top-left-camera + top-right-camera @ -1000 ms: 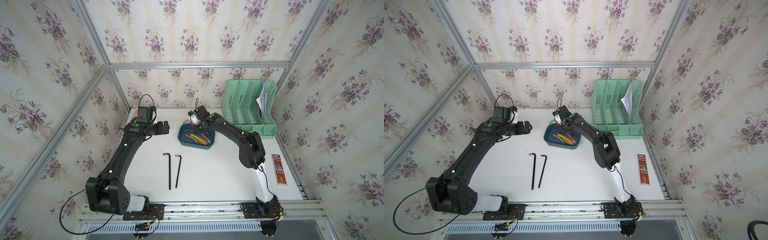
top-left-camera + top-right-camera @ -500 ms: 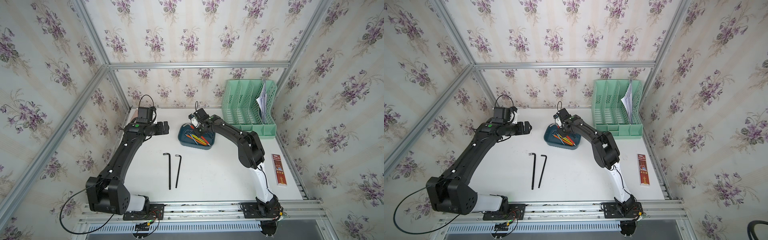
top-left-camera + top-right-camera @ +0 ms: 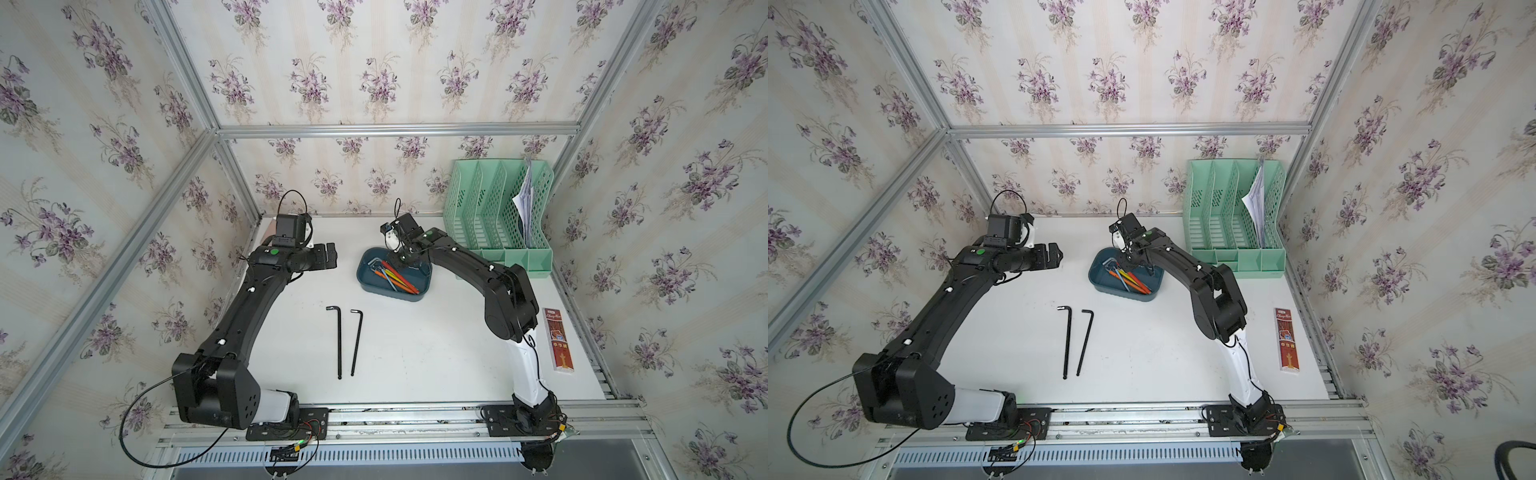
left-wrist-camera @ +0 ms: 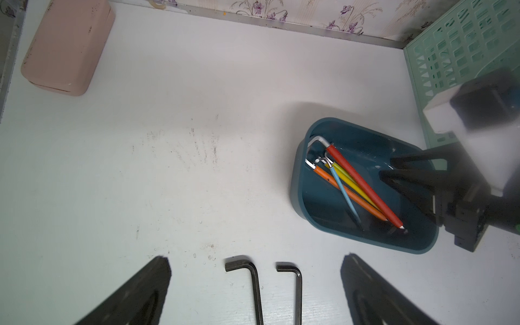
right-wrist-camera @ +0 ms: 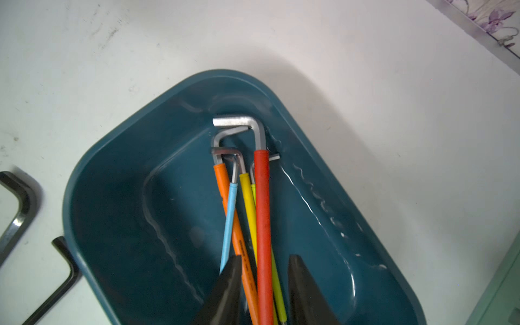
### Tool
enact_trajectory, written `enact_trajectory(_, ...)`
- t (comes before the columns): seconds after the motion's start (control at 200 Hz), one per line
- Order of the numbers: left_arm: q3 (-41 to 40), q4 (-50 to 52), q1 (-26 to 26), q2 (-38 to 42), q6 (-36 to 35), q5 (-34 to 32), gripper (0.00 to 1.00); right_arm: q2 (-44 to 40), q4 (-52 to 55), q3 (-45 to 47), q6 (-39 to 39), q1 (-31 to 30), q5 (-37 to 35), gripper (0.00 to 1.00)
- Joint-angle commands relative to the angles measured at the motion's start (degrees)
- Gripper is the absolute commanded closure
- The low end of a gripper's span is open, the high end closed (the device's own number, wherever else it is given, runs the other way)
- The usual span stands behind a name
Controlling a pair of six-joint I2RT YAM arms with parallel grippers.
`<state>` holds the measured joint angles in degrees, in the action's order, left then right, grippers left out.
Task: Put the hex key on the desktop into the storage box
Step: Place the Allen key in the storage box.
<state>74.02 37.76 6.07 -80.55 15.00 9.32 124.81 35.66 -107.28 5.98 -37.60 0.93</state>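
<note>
Right fingers [image 5: 228, 289] have just parted over the storage box [image 5: 112, 197]; the red-sleeved hex key [image 5: 263, 211] lies between them.

Since a second ago my right gripper [image 5: 264, 256] has gone from pinched to narrowly open, one finger either side of the red-sleeved hex key and, as far as I can see, clear of it; that key lies in the box among orange, yellow and blue ones, bent ends towards one corner; the box sits on the desktop [image 3: 415, 353] just to the left of the mint file rack [image 3: 494, 208]; the longer black hex key [image 3: 339, 340] and the shorter black hex key [image 3: 356, 340] lie side by side on the desktop, apart from the box; my left gripper [image 4: 254, 257] hangs wide open and empty beside the box; a pink case [image 4: 67, 45] lies in the back corner.
</note>
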Motion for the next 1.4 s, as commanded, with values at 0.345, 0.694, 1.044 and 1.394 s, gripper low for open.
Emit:
enact_trajectory(0.345, 0.0, -1.2, -0.1, -0.1, -0.7, -1.9, 0.01, -12.8, -8.1, 10.5, -14.1, -1.2, -3.4, 0.61)
enact_trajectory(0.694, 1.1, -0.5, -0.1, -3.5, -1.2, 0.8, 0.01, -24.9, -16.2, 29.3, -27.5, -6.5, -3.4, 0.59)
enact_trajectory(1.044, 0.8, -0.5, -0.3, -2.5, -1.1, 0.1, 0.01, -18.1, -13.2, 26.6, -35.6, -13.8, -8.8, 0.63)
enact_trajectory(1.394, 2.2, 1.4, -1.3, -2.9, -0.1, 1.8, 0.01, -12.9, -10.6, 24.5, -40.9, -19.7, -10.7, 0.65)
